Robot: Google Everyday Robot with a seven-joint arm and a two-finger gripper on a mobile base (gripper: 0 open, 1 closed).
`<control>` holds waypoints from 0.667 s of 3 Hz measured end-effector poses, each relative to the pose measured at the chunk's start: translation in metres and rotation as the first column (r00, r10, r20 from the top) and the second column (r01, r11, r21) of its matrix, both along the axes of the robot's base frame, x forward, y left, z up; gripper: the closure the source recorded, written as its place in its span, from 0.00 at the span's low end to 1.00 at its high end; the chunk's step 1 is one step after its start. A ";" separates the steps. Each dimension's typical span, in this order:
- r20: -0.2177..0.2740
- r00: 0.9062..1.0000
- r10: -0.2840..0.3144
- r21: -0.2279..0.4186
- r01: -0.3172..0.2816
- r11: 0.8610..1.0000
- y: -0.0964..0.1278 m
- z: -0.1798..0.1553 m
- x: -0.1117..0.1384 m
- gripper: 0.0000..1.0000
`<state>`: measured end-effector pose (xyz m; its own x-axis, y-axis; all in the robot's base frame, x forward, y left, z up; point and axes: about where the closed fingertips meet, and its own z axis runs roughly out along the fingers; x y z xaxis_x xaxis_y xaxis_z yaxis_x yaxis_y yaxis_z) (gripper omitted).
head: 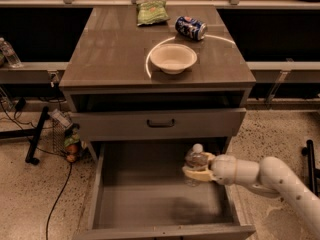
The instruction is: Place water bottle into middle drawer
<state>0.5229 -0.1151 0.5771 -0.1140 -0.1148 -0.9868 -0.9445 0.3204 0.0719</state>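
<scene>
The water bottle, clear with a white cap, stands upright in my gripper, which is shut around its middle. My white arm reaches in from the right. The bottle hangs over the right rear part of the open middle drawer, a wide grey drawer with a flat bare floor. I cannot tell whether the bottle touches the floor. Above it is the grey drawer front with a black handle.
On the cabinet top sit a white bowl, a blue soda can and a green chip bag. Cables and a black stand lie on the floor at left. Another bottle stands far left.
</scene>
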 end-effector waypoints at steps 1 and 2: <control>0.024 0.999 0.040 -0.002 -0.040 0.999 0.038 -0.033 0.017 1.00; 0.047 0.997 0.061 -0.035 -0.059 0.998 0.067 -0.066 0.026 1.00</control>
